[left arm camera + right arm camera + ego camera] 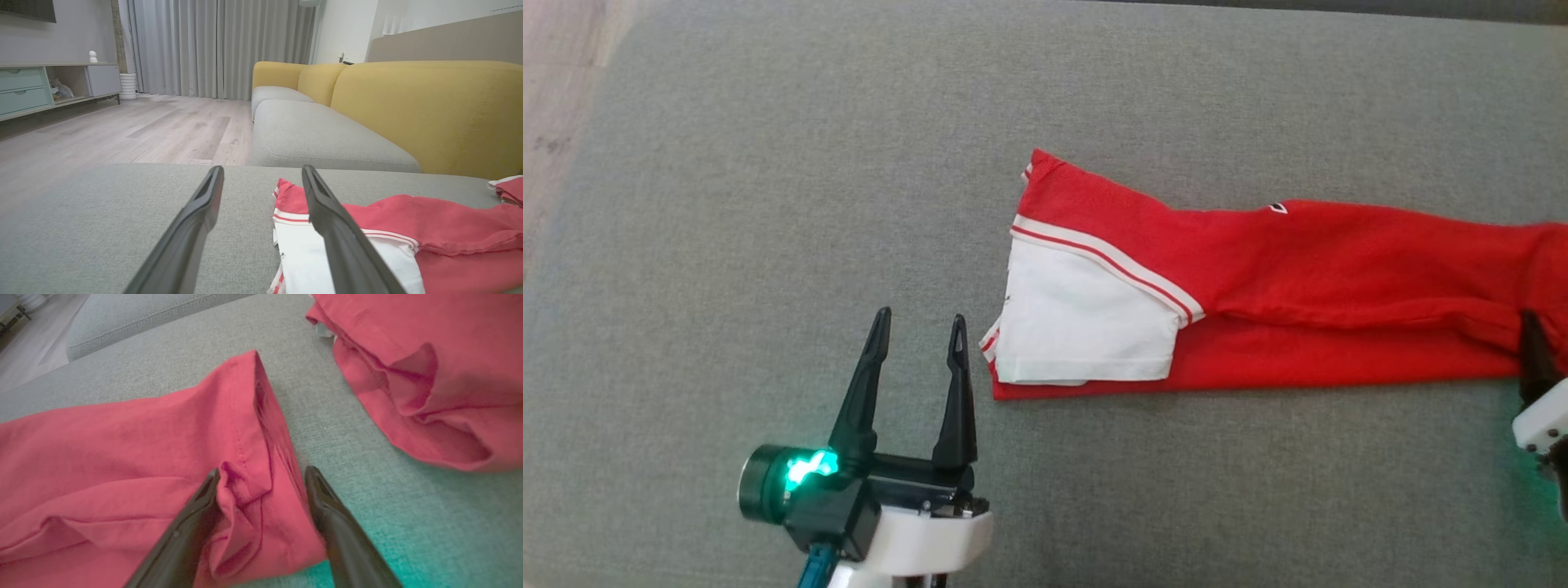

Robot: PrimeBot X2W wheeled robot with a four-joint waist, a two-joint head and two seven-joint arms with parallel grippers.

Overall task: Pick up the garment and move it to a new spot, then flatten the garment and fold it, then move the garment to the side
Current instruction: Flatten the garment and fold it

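Garment [1258, 269]: red cloth with a fine woven grain, a long strip folded lengthwise. It lies flat across centre to right edge of head view on grey cushion [727, 204], which is coarse-weave upholstery. White panel [1078, 327] at garment's left end, edged w/ red-white striped trim; soft creases run along the lower fold. L gripper [920, 320] at lower left of head view: two long dark tapered fingers, jaws spread wide w/ nothing between them, tips just beside the white end and apart from it. Green light glows on its base. R gripper [263, 471], bottom centre of right wrist view: jaws wide apart, straddling a bunched fold of the stitched red hem. Cloth touches the left-hand finger, no pinch seen. Second red bundle [429, 375] at upper right of that view, strip of bare cushion between it and the hem; can't tell if it's the same piece. Left wrist view, beyond the cushion: yellow-backed sofa [429, 114] w/ grey seats at right, pale wood floor [143, 130] centre-left, grey pleated curtains [220, 45] at top, low cabinet [49, 85] upper left w/ mint drawers. Its open cubby holds sth small and grey, too blurry to ID.
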